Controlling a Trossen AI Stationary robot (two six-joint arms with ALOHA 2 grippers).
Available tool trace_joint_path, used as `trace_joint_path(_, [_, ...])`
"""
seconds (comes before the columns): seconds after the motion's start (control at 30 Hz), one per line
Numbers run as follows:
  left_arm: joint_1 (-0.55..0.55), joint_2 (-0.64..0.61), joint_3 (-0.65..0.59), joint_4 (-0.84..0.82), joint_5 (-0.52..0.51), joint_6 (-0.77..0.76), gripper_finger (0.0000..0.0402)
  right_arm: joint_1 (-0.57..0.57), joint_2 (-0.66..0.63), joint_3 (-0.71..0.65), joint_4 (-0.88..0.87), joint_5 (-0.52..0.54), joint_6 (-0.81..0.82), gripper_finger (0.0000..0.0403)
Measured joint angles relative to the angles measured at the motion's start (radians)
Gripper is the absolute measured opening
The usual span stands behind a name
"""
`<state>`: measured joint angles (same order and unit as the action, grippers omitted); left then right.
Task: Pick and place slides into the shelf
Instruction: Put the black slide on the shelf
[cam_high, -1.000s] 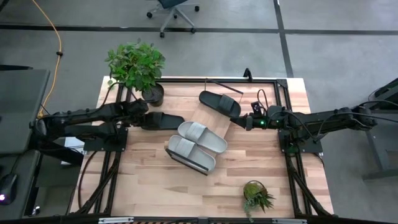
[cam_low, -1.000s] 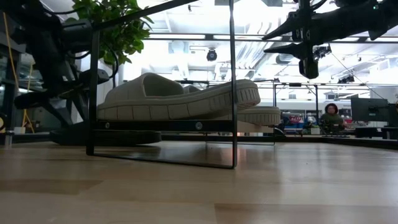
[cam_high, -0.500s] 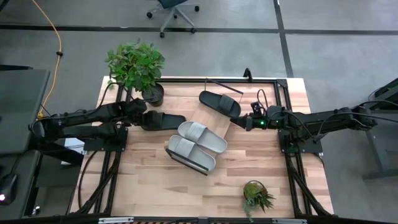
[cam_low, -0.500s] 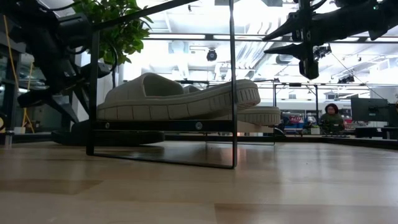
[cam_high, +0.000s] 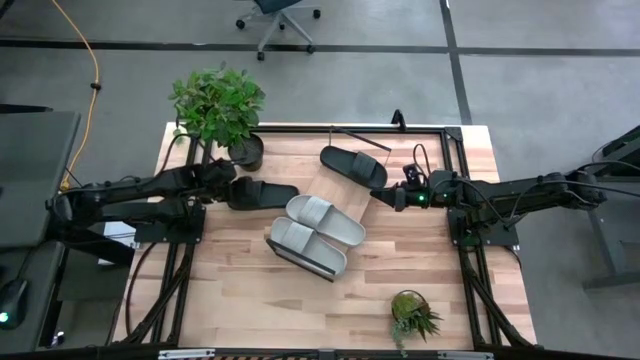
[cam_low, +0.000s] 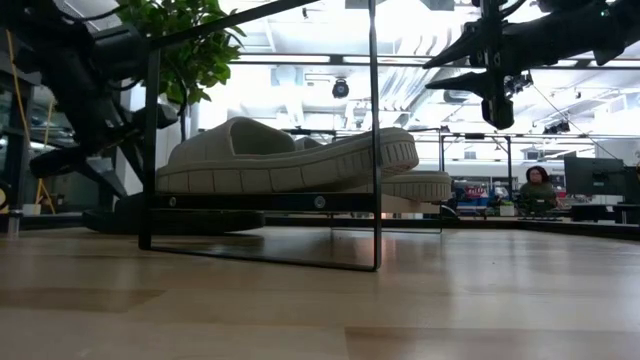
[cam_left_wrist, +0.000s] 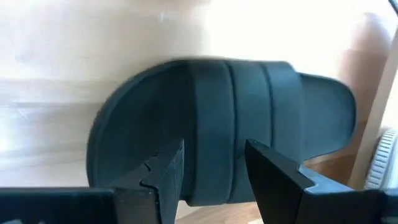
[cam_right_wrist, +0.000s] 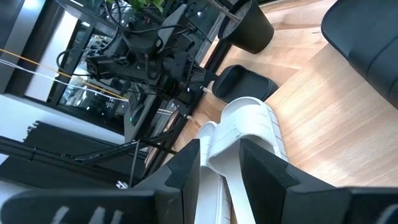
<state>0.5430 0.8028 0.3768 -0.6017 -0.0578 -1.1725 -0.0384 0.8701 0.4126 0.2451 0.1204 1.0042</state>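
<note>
Left gripper (cam_high: 232, 190), fingers parted around a black open-toe slide (cam_high: 262, 194) lying on the tabletop beside the light-wood plank shelf (cam_high: 335, 187); right gripper (cam_high: 385, 197), fingers apart, hovers over the shelf.

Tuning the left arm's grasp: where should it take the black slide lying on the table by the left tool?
Grip the wide strap of the black slide across its hump, coming from above. It lies sole-down, so the strap is the only raised part. The left tool, open, already straddles the strap.
</note>
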Motion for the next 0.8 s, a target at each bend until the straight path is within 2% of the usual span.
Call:
trace_joint_path(0.3, [0.000,0.000,-0.033,0.097,0.011,-0.036,0.0161,0.000,0.000,0.000,0.000,0.000,0.004,0.0103])
trace_joint_path(0.8, [0.000,0.000,-0.033,0.097,0.012,-0.029,0.0161,0.000,0.000,0.000,0.000,0.000,0.000,0.0103])
